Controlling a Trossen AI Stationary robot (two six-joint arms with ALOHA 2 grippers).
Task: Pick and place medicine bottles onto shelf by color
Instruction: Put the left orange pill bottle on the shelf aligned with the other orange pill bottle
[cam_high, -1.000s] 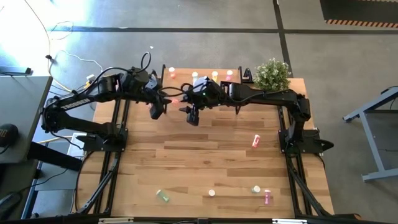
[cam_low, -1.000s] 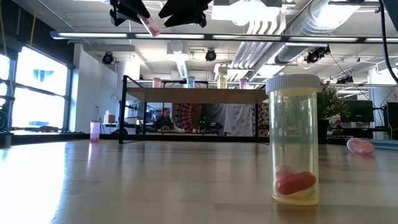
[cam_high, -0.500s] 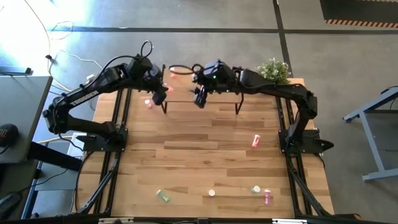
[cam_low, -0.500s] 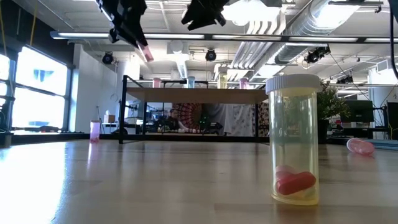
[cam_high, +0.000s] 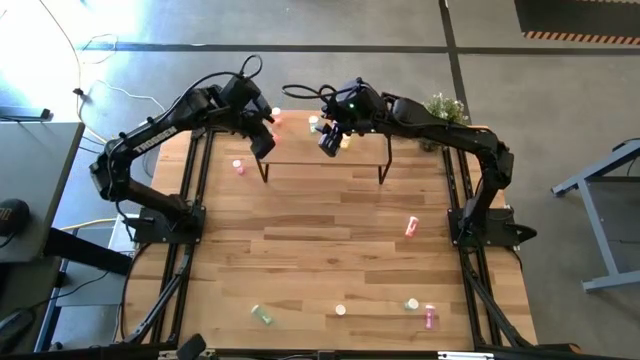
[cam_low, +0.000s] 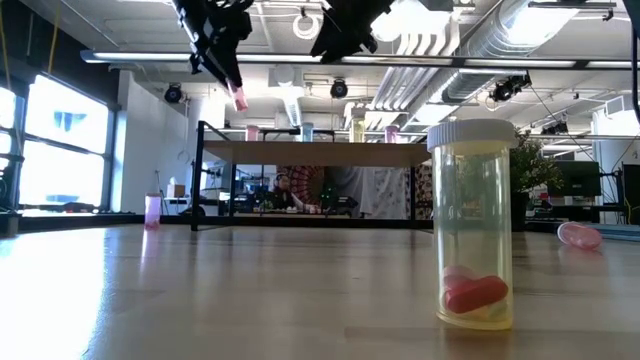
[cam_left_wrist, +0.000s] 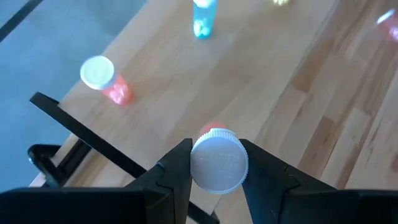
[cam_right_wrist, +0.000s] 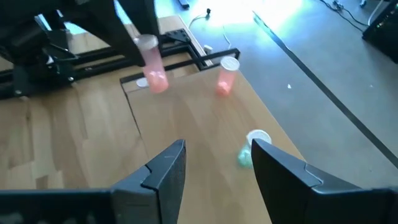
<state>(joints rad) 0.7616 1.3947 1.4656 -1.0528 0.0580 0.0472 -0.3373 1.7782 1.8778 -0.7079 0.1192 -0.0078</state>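
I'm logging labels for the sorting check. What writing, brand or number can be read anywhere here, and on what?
Only 'TROSSEN' can be read, on the left arm.
Bottle near the low camera: no label showing.
Capped bottle in the left gripper: cap is blank.
Bottles on the shelf: too small to tell.

You've got two arms over one bench (cam_high: 330, 250) and one shelf (cam_high: 300, 135). Six bottles lie loose on the bench: four near you, one mid-right, one by the shelf's left end.

No readable text, labels, brands, numbers or signs in any view except 'TROSSEN' on the left arm; bottle caps and bodies show no print that can be made out.
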